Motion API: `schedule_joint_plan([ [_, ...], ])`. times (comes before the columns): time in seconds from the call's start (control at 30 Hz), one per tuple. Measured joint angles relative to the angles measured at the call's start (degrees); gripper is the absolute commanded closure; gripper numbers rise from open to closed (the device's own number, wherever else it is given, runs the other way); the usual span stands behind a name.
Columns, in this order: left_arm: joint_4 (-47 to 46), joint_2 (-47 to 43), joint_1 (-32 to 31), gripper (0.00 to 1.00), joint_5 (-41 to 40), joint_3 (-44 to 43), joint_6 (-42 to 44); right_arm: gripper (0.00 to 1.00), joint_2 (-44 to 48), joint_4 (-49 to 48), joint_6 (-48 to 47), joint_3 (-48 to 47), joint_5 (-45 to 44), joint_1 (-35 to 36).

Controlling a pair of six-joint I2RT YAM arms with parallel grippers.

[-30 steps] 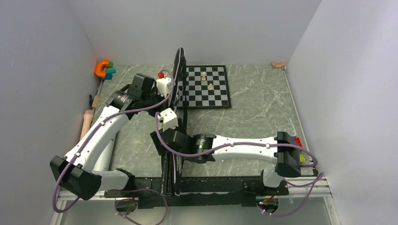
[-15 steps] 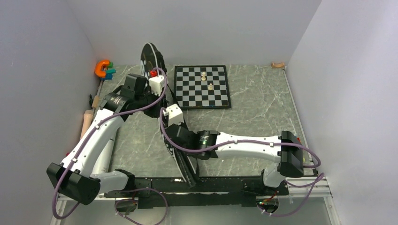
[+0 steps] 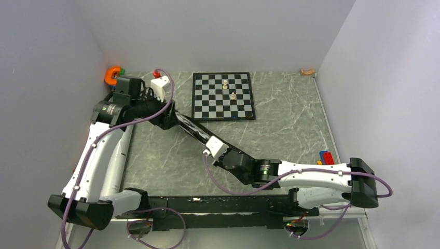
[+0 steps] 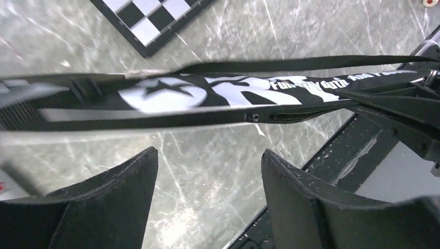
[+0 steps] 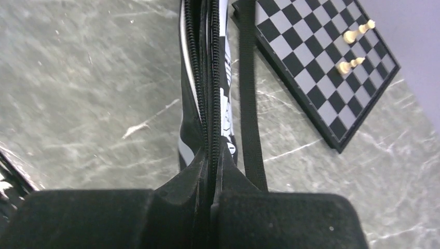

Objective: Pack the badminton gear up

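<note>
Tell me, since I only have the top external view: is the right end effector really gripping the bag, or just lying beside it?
Observer: Gripping. In the right wrist view, the right end effector is shut on the black bag, clamped right along its zipper.
Operator: And the left one?
Observer: The left end effector is open. The bag crosses beyond its fingertips, not between them.
Operator: Which side of the bag faces that camera?
Observer: The lettered side, showing a black star and white letters, with the zipper slider at its lower edge.
</note>
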State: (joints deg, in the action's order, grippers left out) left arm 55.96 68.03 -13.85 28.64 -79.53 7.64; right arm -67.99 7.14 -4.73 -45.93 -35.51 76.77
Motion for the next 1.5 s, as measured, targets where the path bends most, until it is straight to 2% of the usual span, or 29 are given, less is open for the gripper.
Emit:
schedule_joint_plan([
  [0.2, 3.74, -2.43, 2.21, 0.23, 5.35, -8.37, 10.14, 1.00, 2.43, -0.52, -9.33, 1.53, 0.22, 0.31],
  [0.33, 9.05, -6.60, 2.27, 0.22, 12.87, -8.61, 23.80, 1.00, 2.47, -0.76, -12.33, 1.55, -0.07, 0.63],
  [0.47, 12.35, -12.55, 1.84, 0.21, 14.88, -0.72, 38.69, 1.00, 2.64, -1.27, -13.84, 1.81, -0.04, 0.68],
  [0.63, 10.01, -16.72, 1.62, 0.20, 12.83, 10.23, 50.31, 1.00, 3.43, -1.66, -14.82, 2.60, 0.04, 0.70],
  [0.83, 3.76, -14.86, 1.62, 0.20, 11.50, 15.67, 62.20, 1.00, 3.52, -1.64, -15.30, 2.60, 0.63, 0.74],
  [1.0, -0.42, -10.27, 1.46, 0.23, 10.45, 15.72, 70.20, 1.00, 3.96, -1.49, -15.28, 2.60, 1.49, 0.79],
  [1.17, 0.04, -4.20, -0.02, 0.36, 7.65, 14.62, 76.37, 1.00, 4.48, -1.18, -15.28, 2.60, 1.73, 0.90],
  [1.33, 1.95, -0.74, -1.27, 0.55, 5.35, 12.59, 78.66, 1.00, 4.50, -1.20, -15.37, 2.62, 1.73, 0.92],
  [1.43, 1.95, -0.52, -1.70, 0.76, 4.76, 11.87, 78.12, 1.00, 5.05, -1.51, -15.41, 3.21, 1.70, 0.94],
  [1.5, 1.97, -0.57, -2.05, 0.99, 4.50, 11.74, 77.66, 1.00, 5.46, -1.81, -15.34, 3.76, 1.66, 0.94],
])
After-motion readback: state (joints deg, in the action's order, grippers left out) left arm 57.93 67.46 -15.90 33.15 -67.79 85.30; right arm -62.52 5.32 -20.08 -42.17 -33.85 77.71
